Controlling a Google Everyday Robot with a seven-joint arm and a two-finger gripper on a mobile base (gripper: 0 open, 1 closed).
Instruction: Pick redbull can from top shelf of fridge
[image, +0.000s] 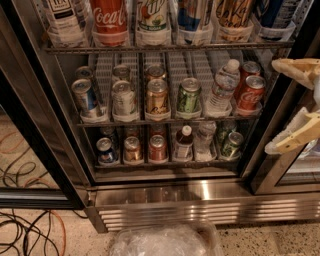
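Note:
The fridge (200, 202) stands open in front of me, with wire racks and a steel vented base. The uppermost rack in view, the top shelf (165, 48), holds mostly cans in clear-fronted lanes, with their tops cut off by the frame. In its fourth lane stands a blue-and-silver container with a red mark (191, 15); I cannot tell if it is the redbull can. My gripper (296, 102) is at the right edge, by the right door frame, level with the middle rack. It is open and empty, with cream fingers (295, 67) one above the other.
The middle rack holds short cans, among them a blue-and-silver one (85, 97), and a water bottle (221, 90). A lower rack (165, 162) holds more cans. The black door (35, 150) is swung open at the left. Cables (25, 232) lie on the floor. A clear plastic tub (165, 240) sits at the bottom.

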